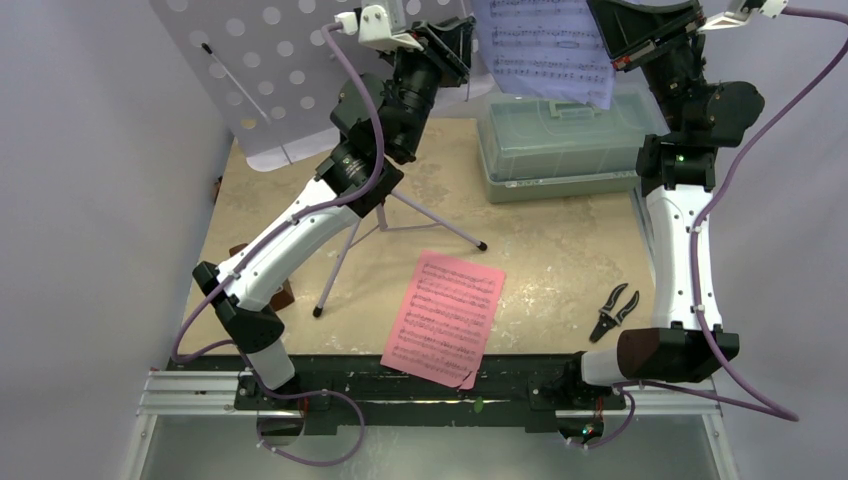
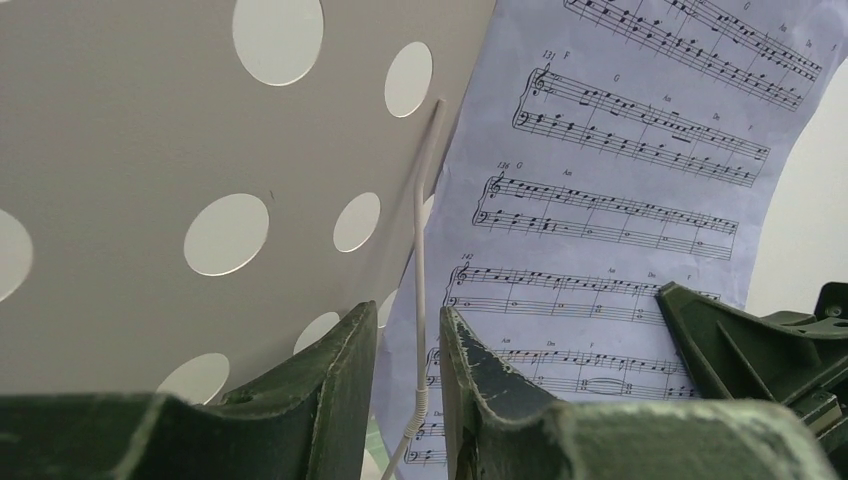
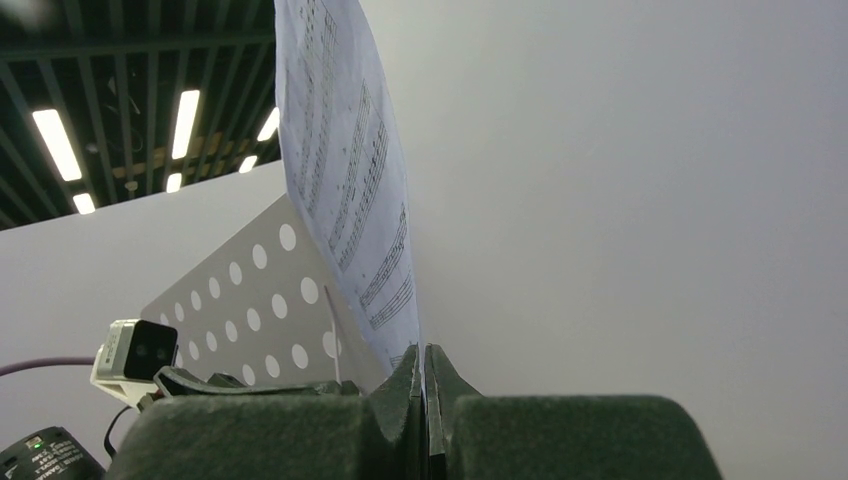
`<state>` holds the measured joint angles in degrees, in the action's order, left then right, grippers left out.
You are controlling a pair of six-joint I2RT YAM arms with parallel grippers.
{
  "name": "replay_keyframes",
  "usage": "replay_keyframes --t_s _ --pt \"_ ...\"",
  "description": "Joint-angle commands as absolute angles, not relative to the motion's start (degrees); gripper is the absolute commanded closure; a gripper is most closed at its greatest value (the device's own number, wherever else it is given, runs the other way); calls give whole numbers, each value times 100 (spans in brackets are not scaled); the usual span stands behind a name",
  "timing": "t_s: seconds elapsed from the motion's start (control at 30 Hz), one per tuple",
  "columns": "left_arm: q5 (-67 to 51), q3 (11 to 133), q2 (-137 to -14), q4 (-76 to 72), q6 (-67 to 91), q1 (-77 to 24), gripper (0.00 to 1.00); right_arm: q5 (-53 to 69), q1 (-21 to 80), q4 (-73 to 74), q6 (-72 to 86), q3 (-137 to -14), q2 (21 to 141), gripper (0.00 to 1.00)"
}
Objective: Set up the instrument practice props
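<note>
**Left.** The lavender perforated metal music stand (image 1: 250, 70) stood on thin tripod legs towards the far-left corner of the table (image 1: 560, 250). I judged the main risk to be here. The left gripper (image 2: 405, 335) had its jaws narrowly apart on either side of the stand's thin white wire page-retainer (image 2: 420, 240), and as far as I could see it was not clamped on it. A pull or twist on that wire from so high up could tip the light stand or bend the wire.

**Centre.** The pale-blue paper music sheet (image 1: 545, 50) hung in the air beside the stand's right edge, above the far edge of the table. It was limp and curling. Fed in askew, it could crease against the stand or miss the ledge and slide off.

**Right.** The right gripper (image 3: 424, 370) was clenched flat on one edge of that sheet, which rose straight out of its jaws. A premature release would drop the sheet towards the translucent green lidded plastic box (image 1: 560, 145) below.

**Positions.** The blue sheet lay just right of the left gripper. The wire crossed in front of the sheet's lower corner, but I could not tell whether they touched. The pink paper music sheet (image 1: 445, 315) lay flat at the near edge of the table, well apart from both grippers and not yet placed.
</note>
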<state>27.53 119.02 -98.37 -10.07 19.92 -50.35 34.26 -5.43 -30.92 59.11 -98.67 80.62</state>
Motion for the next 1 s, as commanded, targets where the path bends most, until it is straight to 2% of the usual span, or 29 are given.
replay_keyframes --t_s 0.0,0.27,0.53,0.7,0.97 --pt "2533 11938 -9888 -1358 1966 -5001 72 3542 -570 -3327 5972 -9955 7997 100" --pt "2344 12012 -9995 -1468 1928 -4966 75 3573 -563 -3377 6021 -10036 8051 100" --pt "2240 11970 -10022 -1649 1692 -4967 85 3620 -562 -3586 6117 -10062 8155 100" --pt "2102 11456 -9820 -2284 1400 -4963 96 3638 -554 -3793 6195 -10042 8184 100" --pt "1866 11155 -9695 -2628 1268 -4957 100 3601 -523 -4051 6364 -10119 8302 100"
